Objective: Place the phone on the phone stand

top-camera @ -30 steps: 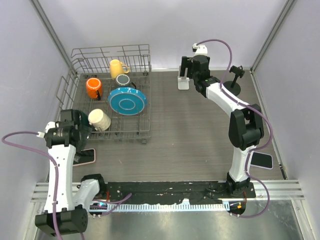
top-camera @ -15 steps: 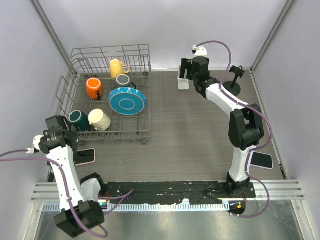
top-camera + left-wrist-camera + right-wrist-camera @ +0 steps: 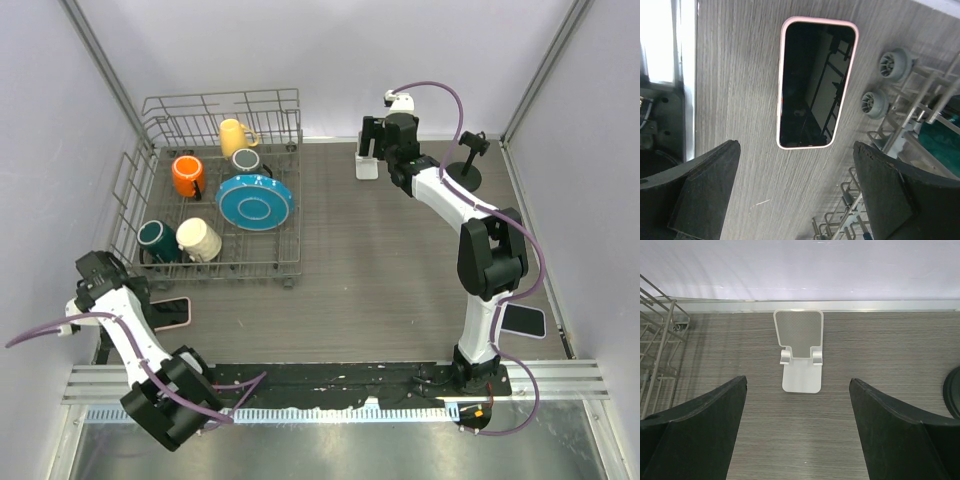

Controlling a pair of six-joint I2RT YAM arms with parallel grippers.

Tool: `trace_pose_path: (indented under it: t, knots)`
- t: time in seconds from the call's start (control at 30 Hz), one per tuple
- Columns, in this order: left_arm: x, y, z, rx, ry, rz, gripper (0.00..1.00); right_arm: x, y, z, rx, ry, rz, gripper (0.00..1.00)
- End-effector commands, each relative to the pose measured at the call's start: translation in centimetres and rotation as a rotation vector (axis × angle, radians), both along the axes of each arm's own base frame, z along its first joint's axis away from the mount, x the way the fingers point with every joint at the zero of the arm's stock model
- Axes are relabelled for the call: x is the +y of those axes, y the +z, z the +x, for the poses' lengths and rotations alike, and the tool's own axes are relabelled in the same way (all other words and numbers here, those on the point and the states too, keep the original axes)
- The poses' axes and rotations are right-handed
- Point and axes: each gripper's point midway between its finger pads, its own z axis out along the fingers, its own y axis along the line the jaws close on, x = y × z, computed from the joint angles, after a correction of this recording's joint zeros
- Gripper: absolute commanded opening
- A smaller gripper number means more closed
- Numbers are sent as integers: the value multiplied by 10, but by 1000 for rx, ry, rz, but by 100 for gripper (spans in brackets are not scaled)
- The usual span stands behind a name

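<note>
A phone in a pink case [image 3: 170, 312] lies flat, screen up, at the near left by the rack's corner. It shows in the left wrist view [image 3: 817, 82]. My left gripper [image 3: 108, 283] is open and empty and hovers above the table just short of the phone's near end [image 3: 796, 149]. The white phone stand [image 3: 367, 162] stands empty at the back of the table and also shows in the right wrist view [image 3: 801, 357]. My right gripper [image 3: 374, 138] is open and empty, held above the table, facing the stand from a short way off.
A wire dish rack [image 3: 298, 130] at the back left holds several mugs and a blue plate [image 3: 255, 200]; its wheels [image 3: 888, 65] are close to the phone. A second phone [image 3: 523, 320] lies at the near right. A black round base [image 3: 466, 172] stands at the back right.
My left arm has swung down and to the left, away from the rack, and its gripper now sits lower beside the phone. The right arm has not moved.
</note>
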Motion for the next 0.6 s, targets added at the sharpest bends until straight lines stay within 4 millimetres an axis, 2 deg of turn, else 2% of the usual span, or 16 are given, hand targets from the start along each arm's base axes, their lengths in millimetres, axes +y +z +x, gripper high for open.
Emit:
trace_pose_path:
  t: [0.0, 0.17, 0.37, 0.5, 0.57]
  knots:
    - [7, -12, 24, -136, 50, -27, 100, -2, 35, 3, -86, -4, 56, 89]
    - [29, -22, 31, -174, 72, 22, 100, -4, 32, 6, -81, -4, 55, 89]
    - [37, -51, 38, -169, 96, -62, 100, -7, 17, 13, -50, -6, 53, 89]
    - [49, -50, 41, -147, 87, -63, 100, -9, 17, 15, -48, -7, 59, 89]
    - [51, -52, 32, -77, 102, -74, 100, -11, 19, 16, -51, -6, 65, 89]
